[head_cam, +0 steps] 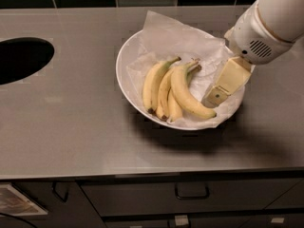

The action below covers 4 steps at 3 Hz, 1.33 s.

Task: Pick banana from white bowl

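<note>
The banana [183,93], thick, curved and yellow with a greenish-brown stem, lies at the right of a bunch in the white bowl [124,82]. The bowl is lined with crumpled white paper [166,34] and sits on the grey steel counter. Slimmer bananas [159,87] lie to the left of the banana and touch it. My gripper [214,97], cream-coloured on a white arm, comes in from the upper right. It hangs over the right side of the bowl, its tip just to the right of the banana's lower end.
A dark round hole [19,58] is cut into the counter at the far left. Dark tiles line the wall behind. Drawers with handles [191,192] sit under the counter's front edge.
</note>
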### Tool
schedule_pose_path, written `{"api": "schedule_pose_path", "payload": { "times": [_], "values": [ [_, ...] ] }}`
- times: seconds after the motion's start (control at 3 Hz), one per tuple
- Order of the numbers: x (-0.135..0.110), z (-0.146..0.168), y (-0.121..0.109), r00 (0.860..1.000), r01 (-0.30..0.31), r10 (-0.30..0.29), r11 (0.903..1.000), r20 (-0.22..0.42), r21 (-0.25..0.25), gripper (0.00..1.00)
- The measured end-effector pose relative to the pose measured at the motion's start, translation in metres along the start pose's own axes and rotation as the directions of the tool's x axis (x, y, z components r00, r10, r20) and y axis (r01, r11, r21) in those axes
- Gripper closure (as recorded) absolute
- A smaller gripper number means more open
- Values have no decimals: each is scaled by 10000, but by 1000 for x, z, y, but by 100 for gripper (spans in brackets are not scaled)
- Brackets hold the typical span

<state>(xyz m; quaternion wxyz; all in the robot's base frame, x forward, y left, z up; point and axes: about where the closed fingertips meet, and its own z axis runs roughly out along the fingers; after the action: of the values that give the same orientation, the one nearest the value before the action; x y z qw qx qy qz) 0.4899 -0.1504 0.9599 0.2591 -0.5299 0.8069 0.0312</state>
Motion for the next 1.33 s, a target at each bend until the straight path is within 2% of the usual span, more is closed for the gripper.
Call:
{"api": "schedule_pose_path", "payload": {
  "times": [0.33,0.67,1.0,1.33],
  "values": [
    [0,0,0,10000,0,0,10000,0,-1,0],
    [-4,21,4,9991,-426,426,9991,-48,-27,0],
    [-12,47,10,9959,-825,828,9965,-364,88,19],
    [-17,67,15,9927,-1070,1074,9942,-547,99,33]
  ]
}}
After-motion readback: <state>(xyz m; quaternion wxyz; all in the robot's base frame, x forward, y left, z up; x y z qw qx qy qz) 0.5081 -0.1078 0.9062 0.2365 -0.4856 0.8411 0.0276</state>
